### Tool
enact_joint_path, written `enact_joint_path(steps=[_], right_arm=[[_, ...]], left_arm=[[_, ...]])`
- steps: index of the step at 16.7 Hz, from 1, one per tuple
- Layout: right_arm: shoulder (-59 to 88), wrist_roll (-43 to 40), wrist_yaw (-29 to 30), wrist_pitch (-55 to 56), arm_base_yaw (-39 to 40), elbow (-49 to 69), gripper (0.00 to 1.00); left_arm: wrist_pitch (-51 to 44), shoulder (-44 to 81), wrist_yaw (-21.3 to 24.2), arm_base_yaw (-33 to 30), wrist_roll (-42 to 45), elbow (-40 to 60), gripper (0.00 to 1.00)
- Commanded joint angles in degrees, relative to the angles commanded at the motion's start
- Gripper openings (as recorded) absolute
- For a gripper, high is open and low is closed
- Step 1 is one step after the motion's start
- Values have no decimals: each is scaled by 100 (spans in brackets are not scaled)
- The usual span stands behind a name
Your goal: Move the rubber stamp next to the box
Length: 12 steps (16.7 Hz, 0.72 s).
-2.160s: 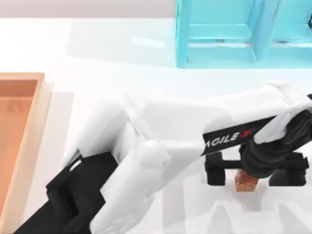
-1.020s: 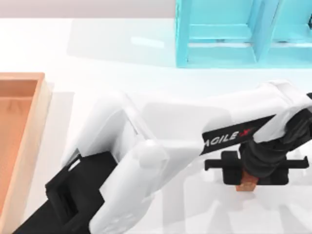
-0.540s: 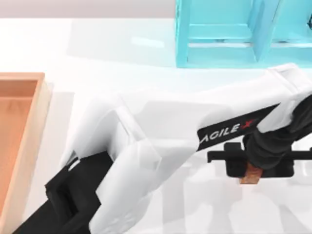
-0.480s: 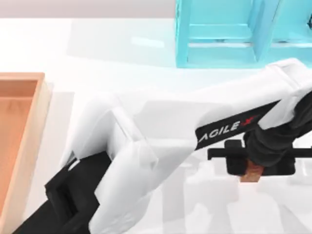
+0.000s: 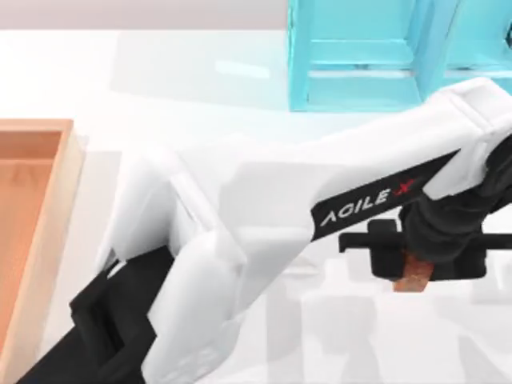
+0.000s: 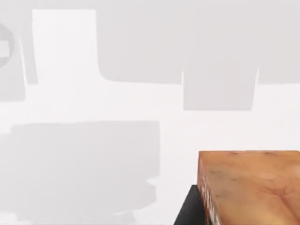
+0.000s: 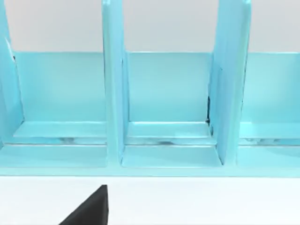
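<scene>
Carrying the small reddish-brown glossy rubber stamp all the way across is where we could lose it, honestly. The large shallow wooden box with the light tan rim sits at the far left edge of the table in the top view, and the stamp is way over on the right, well apart from it. A quick swing could let the glossy block twist or slide out of the grip, and our bulky white left arm covers much of the table between, so a low carry might drag it along the surface.

Our left gripper has its black fingers closed narrow on the stamp, which pokes out just below them in the top view. In the left wrist view the stamp sits against a dark finger, seemingly lifted off the white table.

Our right arm is parked facing the cyan blue shelf-like frame; we can't tell how its fingers stand.
</scene>
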Motion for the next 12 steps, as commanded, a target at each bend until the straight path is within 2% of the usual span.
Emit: enact_joint_path(steps=[5,12], right_arm=[[0,0,0,0,0,0,100],[0,0,0,0,0,0,100]], left_arm=[[132,-1007,35,714,652,-1080,0],[461,-3524,165,2466,2362,-3789,0]])
